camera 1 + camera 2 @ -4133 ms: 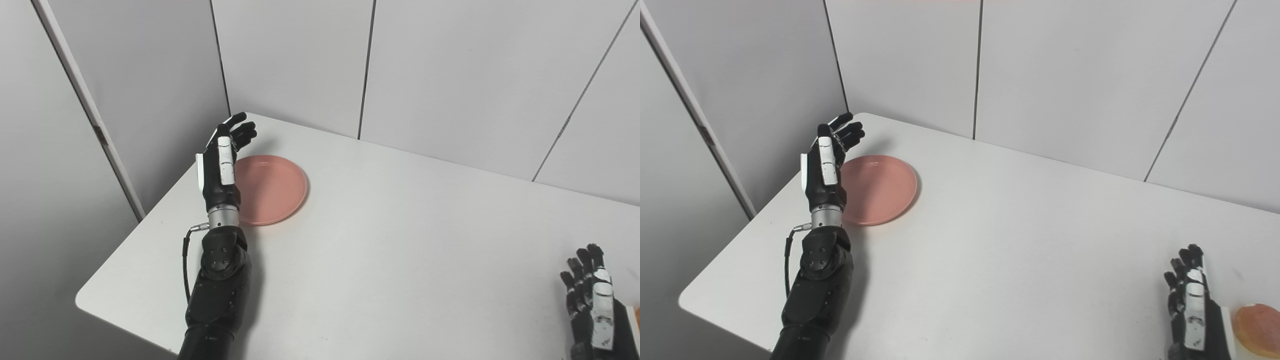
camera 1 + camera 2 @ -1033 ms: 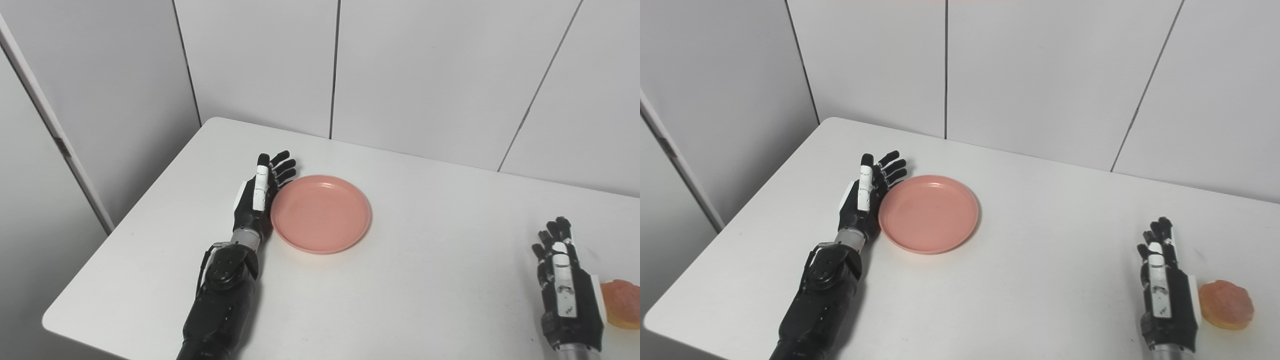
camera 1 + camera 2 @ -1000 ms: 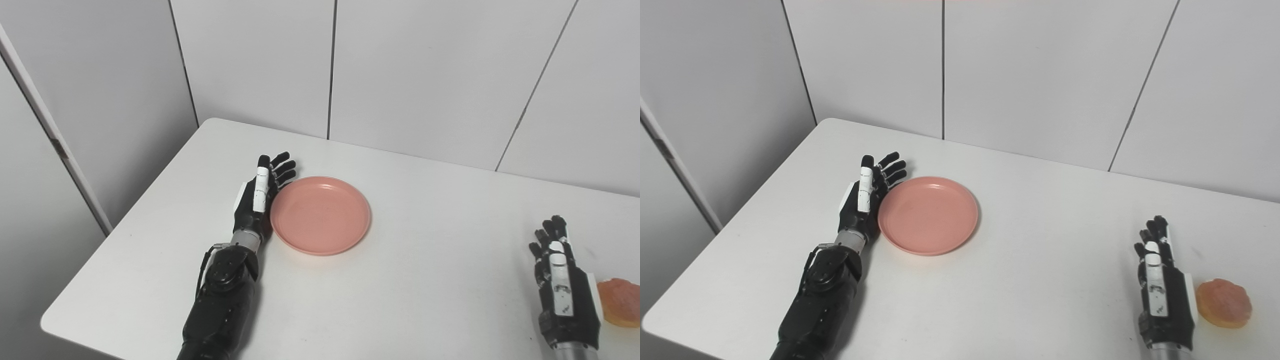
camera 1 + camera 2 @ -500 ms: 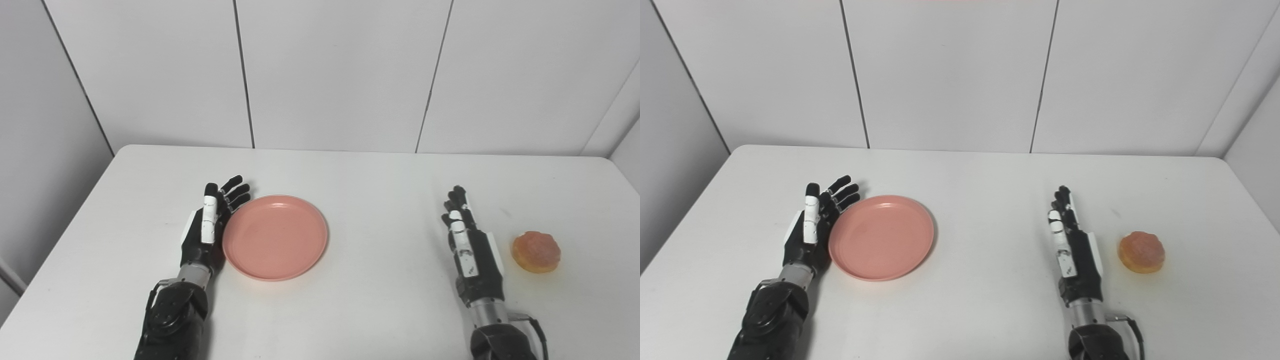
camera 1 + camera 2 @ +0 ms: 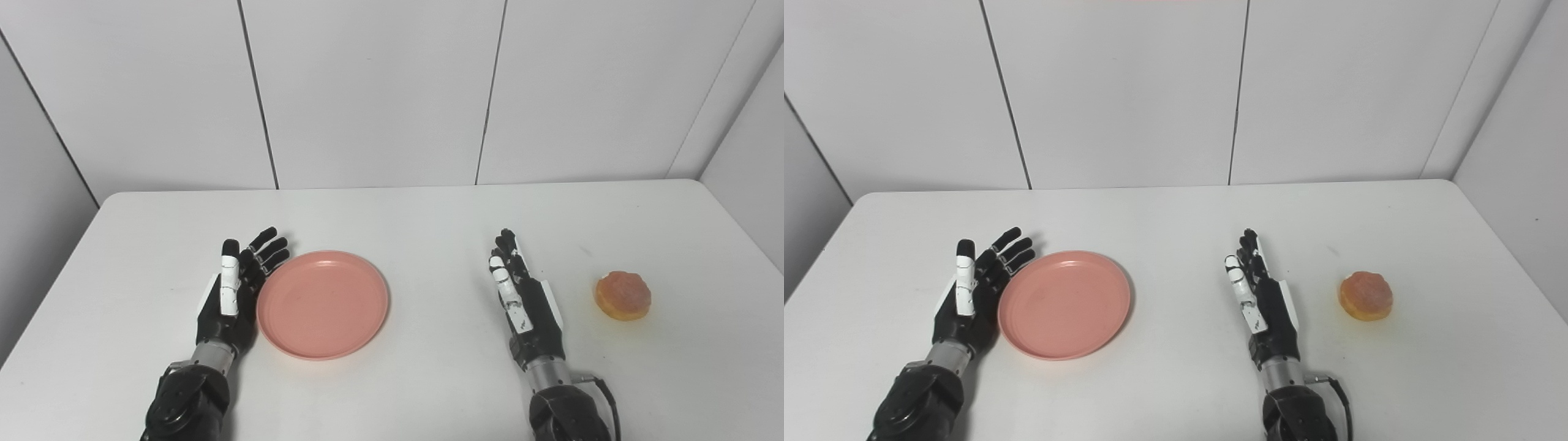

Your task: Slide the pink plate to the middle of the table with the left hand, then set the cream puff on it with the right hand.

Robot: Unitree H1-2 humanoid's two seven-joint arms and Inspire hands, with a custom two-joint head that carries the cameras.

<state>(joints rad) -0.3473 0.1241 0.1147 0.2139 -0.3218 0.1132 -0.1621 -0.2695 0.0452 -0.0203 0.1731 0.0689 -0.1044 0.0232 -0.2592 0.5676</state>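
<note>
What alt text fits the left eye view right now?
A pink plate sits left of centre on a white table, with the open left hand at its left rim. The open right hand rests between the plate and a cream puff lying near the table's right side.

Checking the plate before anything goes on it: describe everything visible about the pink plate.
The pink plate is round and shallow with a low raised rim, plain matte salmon pink, plastic-looking, and empty. It lies flat and upright on the white table, left of centre. The open left hand rests edge-on against its left rim. Nothing else touches it.
</note>
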